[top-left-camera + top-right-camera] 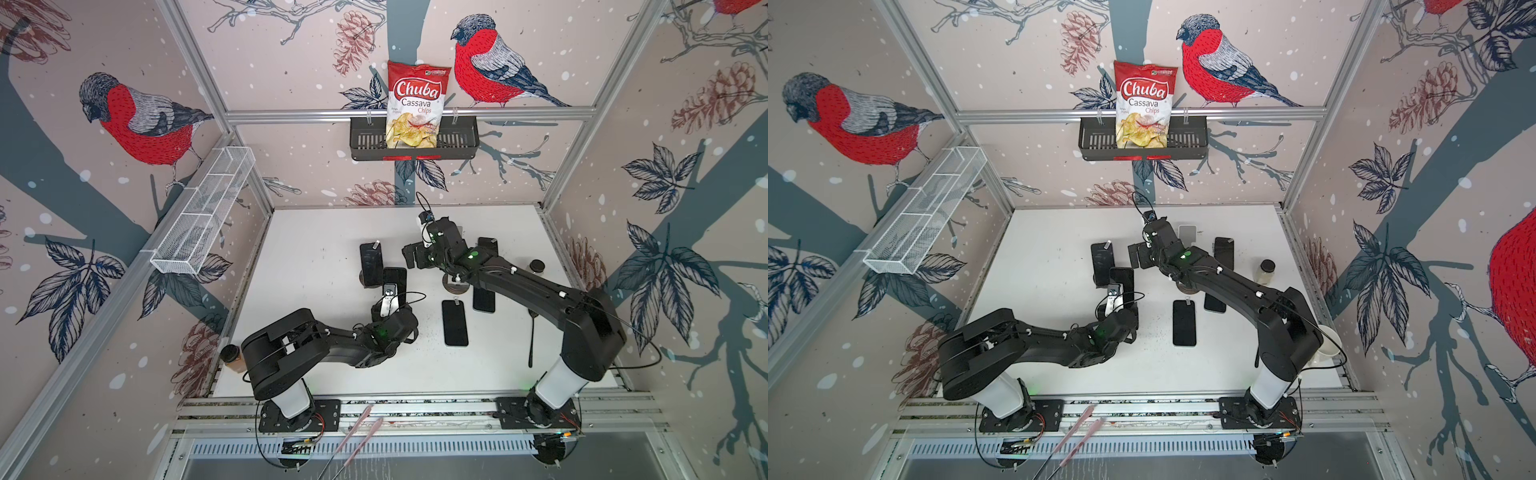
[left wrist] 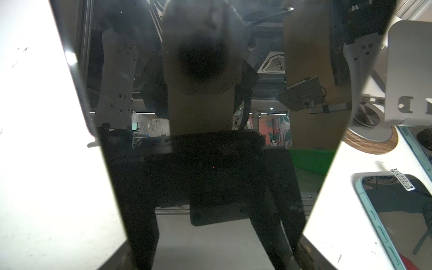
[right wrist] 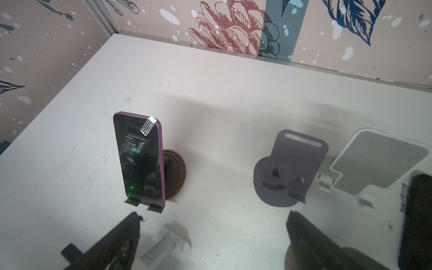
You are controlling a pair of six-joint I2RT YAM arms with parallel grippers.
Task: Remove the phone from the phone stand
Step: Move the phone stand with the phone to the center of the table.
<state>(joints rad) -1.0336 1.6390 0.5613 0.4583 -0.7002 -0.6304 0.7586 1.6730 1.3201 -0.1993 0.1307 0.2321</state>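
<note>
At the left, a purple phone (image 3: 140, 159) leans on its own wood-based stand (image 3: 178, 173), just beside the task's phone (image 2: 201, 112). The left claw (image 1: 389, 299) reaches over that phone from the front and appears closed across its width, fingers at its two long edges. The dark screen takes up most of the left wrist view. The phone stand beneath is hidden, so whether the phone rests on it or hangs free cannot be told.

The likely trouble lies here. A pull toward the robot rather than upward could hook the lower edge on the stand's lip and drag or tip the stand. The smooth edges could also slip from a light pinch, and a sideways swing could topple the purple phone.

Further right, the right claw (image 3: 214, 214) hangs wide open and empty near the left one, so a lift drifting that way risks a collision. Beyond it, a teal-edged phone (image 2: 397, 222) lies flat on the desk (image 3: 210, 105).
</note>
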